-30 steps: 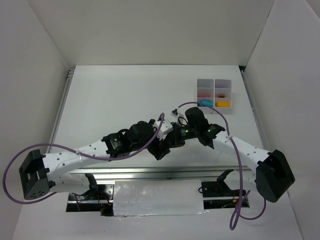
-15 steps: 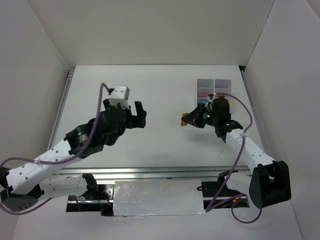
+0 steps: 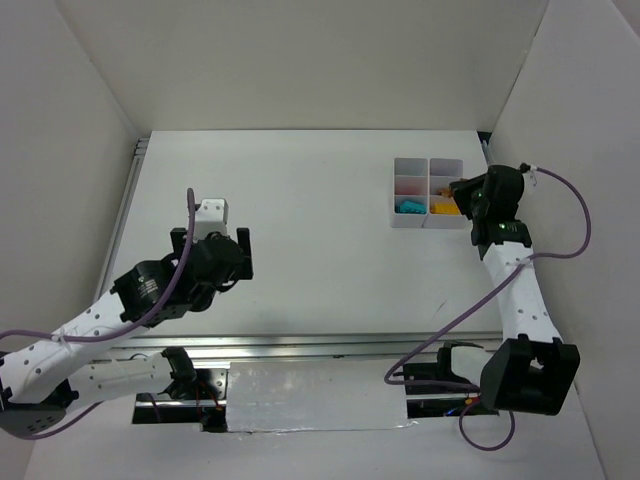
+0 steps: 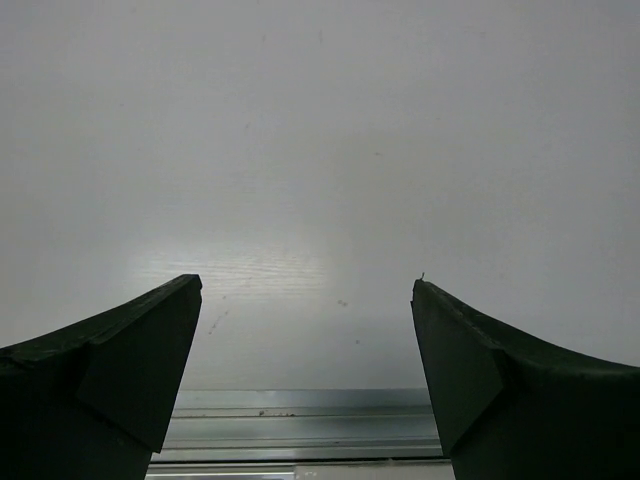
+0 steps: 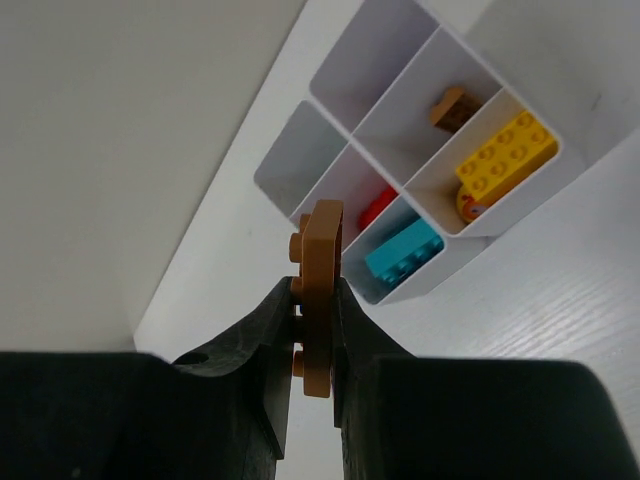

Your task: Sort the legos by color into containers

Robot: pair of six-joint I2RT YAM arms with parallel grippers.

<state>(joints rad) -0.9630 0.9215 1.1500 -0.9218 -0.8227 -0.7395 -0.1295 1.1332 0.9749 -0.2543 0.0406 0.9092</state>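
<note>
The right gripper [image 5: 316,300] is clamping a small brown plate [image 5: 322,245] on edge between its 2 fingers, flat faces against the pads and studs facing the left-hand finger. The plate's long axis is running out along the fingers, so its free end is pointing up toward the tray [image 3: 428,172].

From the wrist view the tray is lying ahead and off to the right of the fingertips, close but not yet underneath. Of its 6 cells, the middle one on the far row is holding a brown piece [image 5: 452,108] that looks like a colour match, so I'd judge that is where the plate is going. A yellow brick [image 5: 505,152] is filling the neighbouring end cell, with a red piece [image 5: 377,207] and a cyan brick [image 5: 403,250] in the nearer row.

The left gripper [image 4: 305,290] is hanging well apart across the table, jaws spread wide and holding nothing, so the right arm is the nearer one by far.
</note>
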